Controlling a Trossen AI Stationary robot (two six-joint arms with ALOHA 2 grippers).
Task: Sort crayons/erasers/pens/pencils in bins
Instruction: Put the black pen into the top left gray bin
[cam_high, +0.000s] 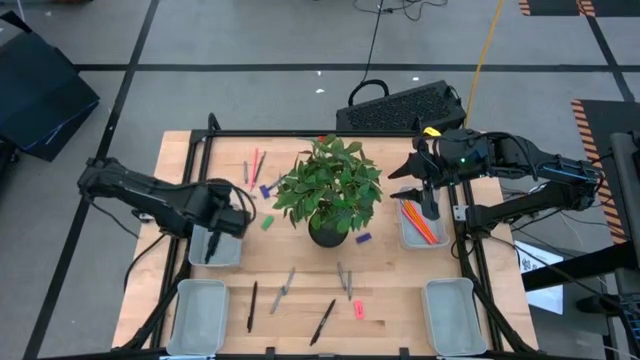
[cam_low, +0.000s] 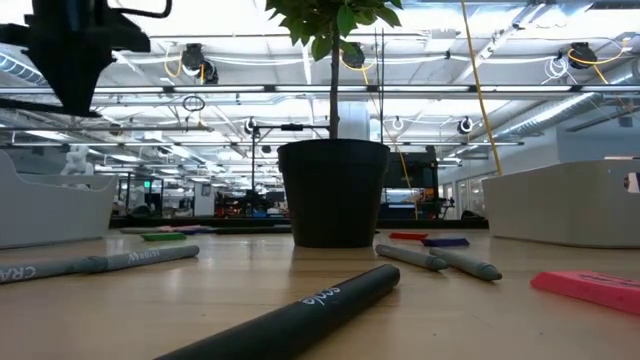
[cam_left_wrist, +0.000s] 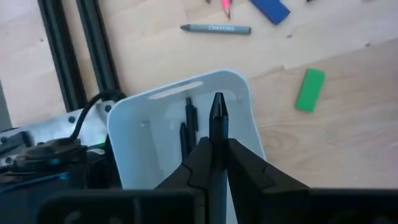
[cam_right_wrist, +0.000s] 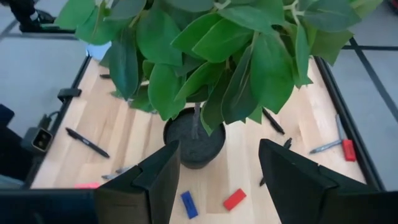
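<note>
Left gripper (cam_left_wrist: 211, 163), at plant's 9 o'clock, clamps a pen (cam_left_wrist: 217, 121) over the bin (cam_left_wrist: 249, 134). An off-centre release risks the pen tipping across the rim. Right gripper (cam_right_wrist: 219, 180) hangs spread apart, empty.

Potted plant (cam_high: 329, 190) mid-table; black case (cam_high: 405, 106) on floor beyond table

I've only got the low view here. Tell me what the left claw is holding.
Observer: The left claw is shut on a black pen, which points into a bin.
Operator: Report what's already in that bin.
Observer: At least one other pen lies inside it.
Operator: Now give me the right claw.
Observer: The right claw is open and empty, over the right-side bin that holds the orange pencils.
</note>
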